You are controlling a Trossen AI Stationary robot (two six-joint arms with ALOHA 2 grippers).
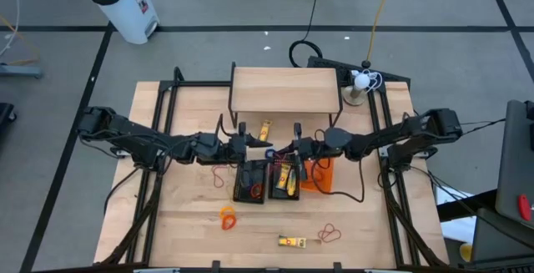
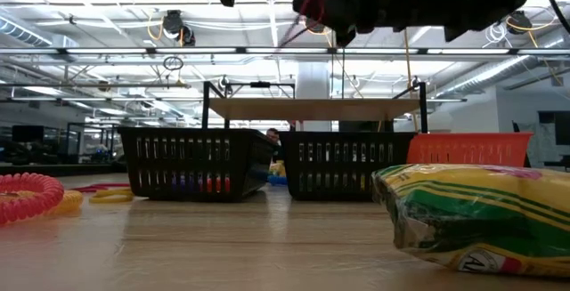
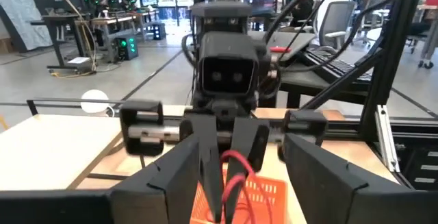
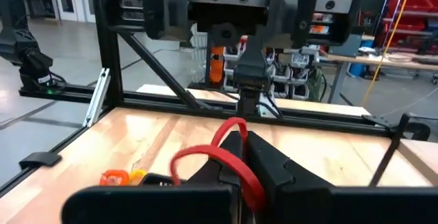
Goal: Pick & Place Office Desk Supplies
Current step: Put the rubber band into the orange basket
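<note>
Near edge of the table (image 1: 183,223): yellow-gold oblong piece (image 1: 291,240) and a red rubber-band loop (image 1: 330,234) to its right, orange coiled loop (image 1: 227,217) further left. Another red band (image 1: 219,176) lies on bare wood left of the baskets.

Mid-table: two black mesh baskets side by side. Left basket (image 1: 249,181) holds small red/orange items, in low view also something blue and red through the mesh; can't identify further. Right basket (image 1: 285,178) holds a yellow-gold piece. Orange basket (image 1: 321,173) just right of those, partly under the right arm; contents hidden.

Right gripper (image 4: 238,157) is above the black baskets, fingers pinched together on a red rubber band (image 4: 219,157), loop sticking up out of the tips. Left gripper (image 3: 233,176) faces it close, fingers spread apart, empty; the red band hangs between them.

Far: another yellow-gold piece (image 1: 264,130) just in front of the wooden shelf (image 1: 285,89).
</note>
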